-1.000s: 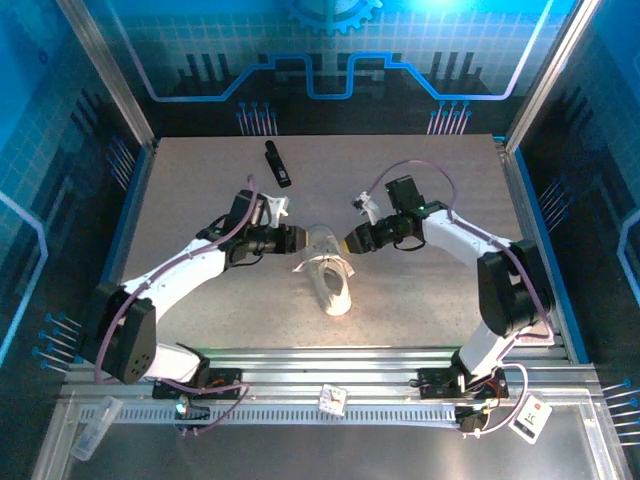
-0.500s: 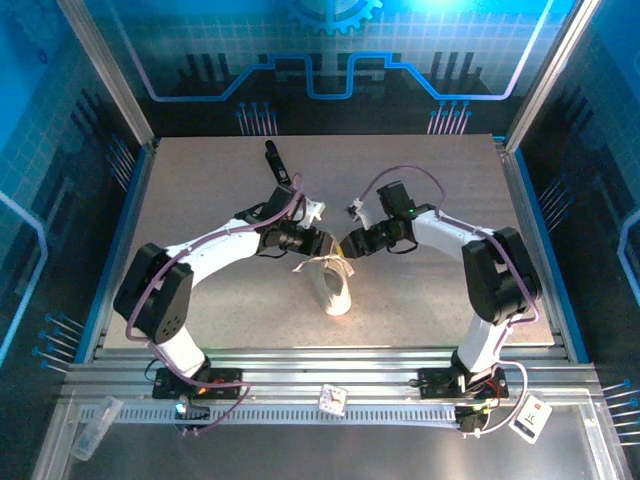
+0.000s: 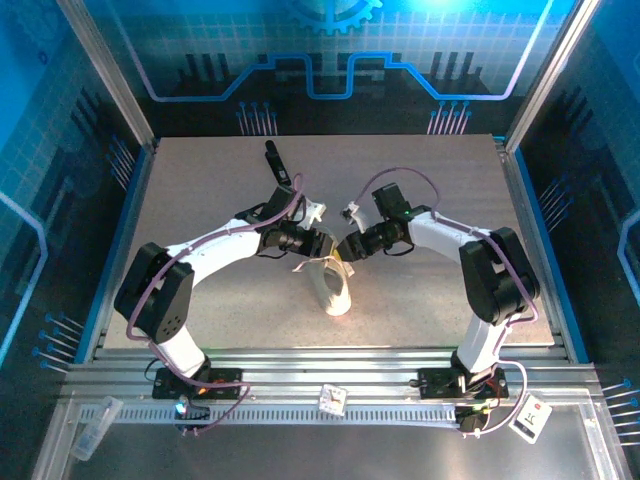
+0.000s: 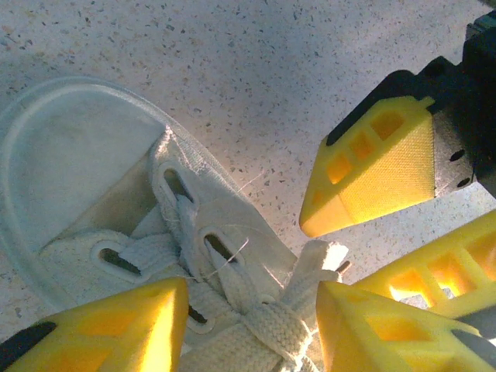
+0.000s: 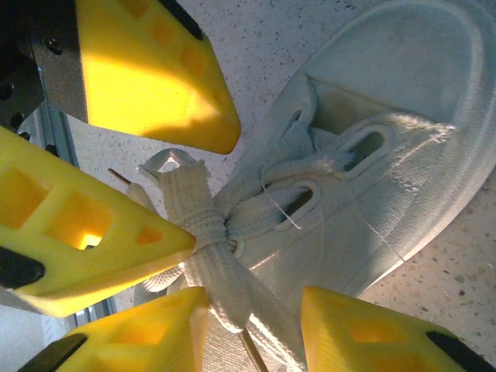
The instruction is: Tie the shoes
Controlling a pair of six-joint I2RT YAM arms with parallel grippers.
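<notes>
The white sneaker point(image 3: 335, 292) lies in the middle of the table point(image 3: 190, 190), running from 12 to 6 o'clock. The left gripper point(image 3: 323, 246) meets its far end from 10 o'clock, the right gripper point(image 3: 346, 250) from 2 o'clock. Both pairs of fingers stand apart astride the knotted laces point(image 5: 221, 267) — whether either pinches them, I cannot tell.

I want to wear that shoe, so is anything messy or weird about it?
Yes. The white sneaker has its laces bunched in a loose knot, not a bow. One lace end looks frayed, and a thin thread sticks out by an eyelet. A small black bar lies farther back.
</notes>
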